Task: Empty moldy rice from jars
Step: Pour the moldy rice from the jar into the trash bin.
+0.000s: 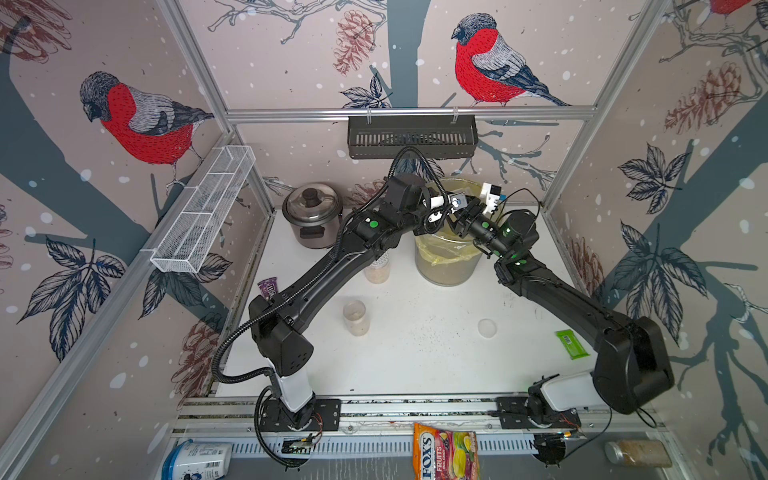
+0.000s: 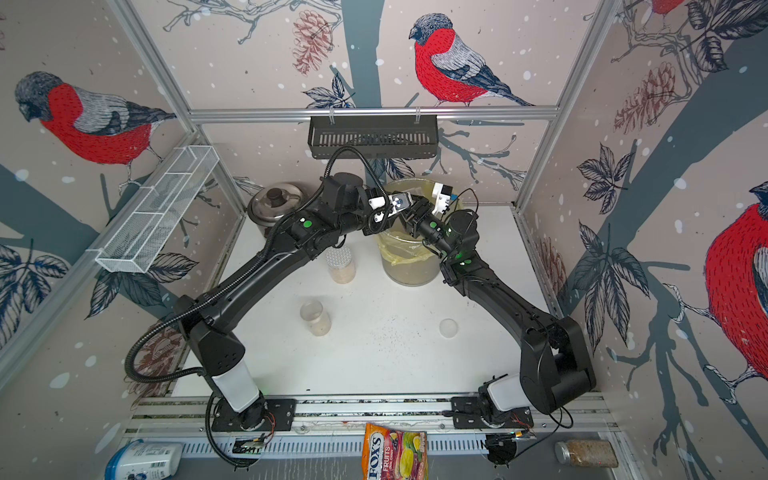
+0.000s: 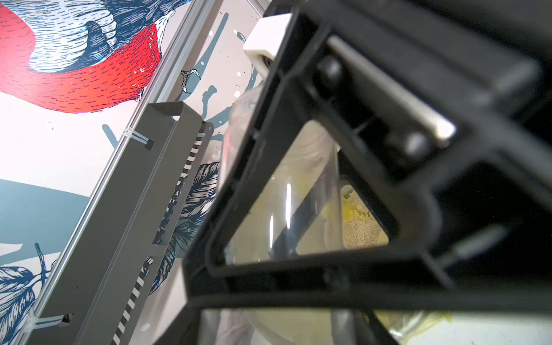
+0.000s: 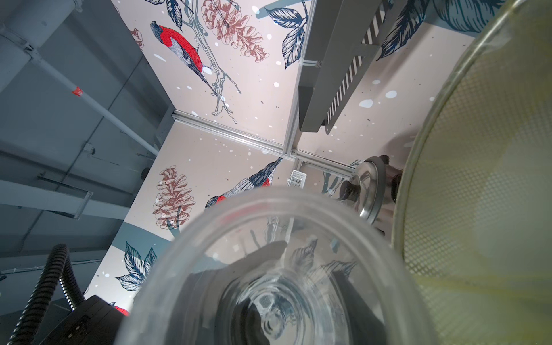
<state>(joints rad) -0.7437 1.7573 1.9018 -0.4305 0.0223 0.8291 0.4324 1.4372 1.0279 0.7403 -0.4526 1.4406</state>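
Both arms meet above the big bin (image 1: 446, 266). My left gripper (image 1: 445, 208) is shut on a small clear jar (image 1: 457, 203), held tilted over the bin's mouth. My right gripper (image 1: 468, 211) sits right against the same jar; its jaws are hidden. In the right wrist view the jar (image 4: 268, 268) fills the foreground, clear and with no grains showing. Pale moldy rice (image 3: 363, 227) lies in the yellow-lined bin. On the table stand a narrow jar (image 1: 356, 318) with rice at its bottom and a wider jar (image 2: 340, 266) with a silver dotted lid.
A loose clear lid (image 1: 487, 327) lies on the table. A rice cooker (image 1: 311, 214) stands at the back left, a black basket (image 1: 411, 137) hangs on the back rail. A green packet (image 1: 572, 344) and a purple packet (image 1: 269, 289) lie near the sides.
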